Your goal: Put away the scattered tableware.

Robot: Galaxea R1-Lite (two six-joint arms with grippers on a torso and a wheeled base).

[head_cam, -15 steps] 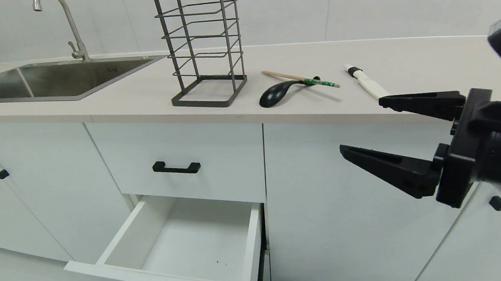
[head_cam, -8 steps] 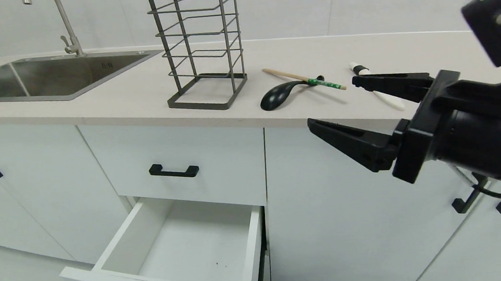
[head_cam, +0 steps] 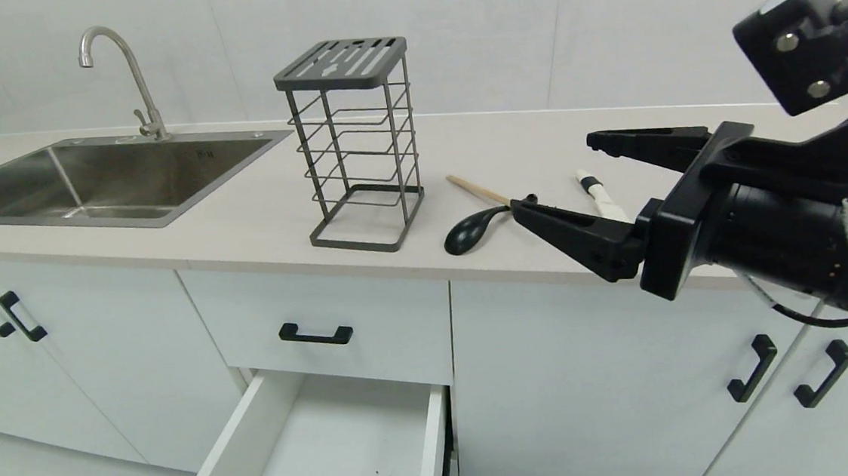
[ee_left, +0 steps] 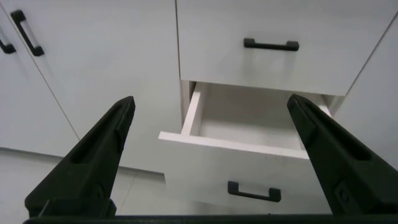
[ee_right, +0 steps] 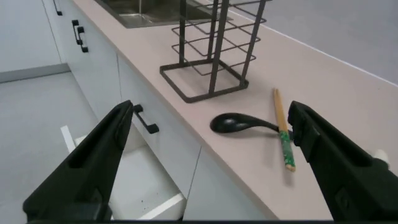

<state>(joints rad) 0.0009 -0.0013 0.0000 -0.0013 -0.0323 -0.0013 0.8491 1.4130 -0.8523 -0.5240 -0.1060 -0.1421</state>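
Nothing put away yet: spoon (head_cam: 469, 231), chopstick (head_cam: 477, 191) and white utensil (head_cam: 602, 197) lie on counter (head_cam: 242, 229), drawer (head_cam: 319, 443) open below; right gripper (head_cam: 553, 171) near them and left gripper (ee_left: 211, 109) both spread wide, empty.

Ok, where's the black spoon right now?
Head view: the black spoon lies on the counter just right of the wire rack, handle crossing the chopstick.

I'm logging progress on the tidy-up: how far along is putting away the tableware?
Done: the lower drawer is pulled open, its floor bare. In hand: nothing. The right gripper hangs open at the counter edge near the utensils, and the left gripper is open, facing the drawer. Left: the black spoon, the chopsticks and the white utensil all lie on the counter, none put away.
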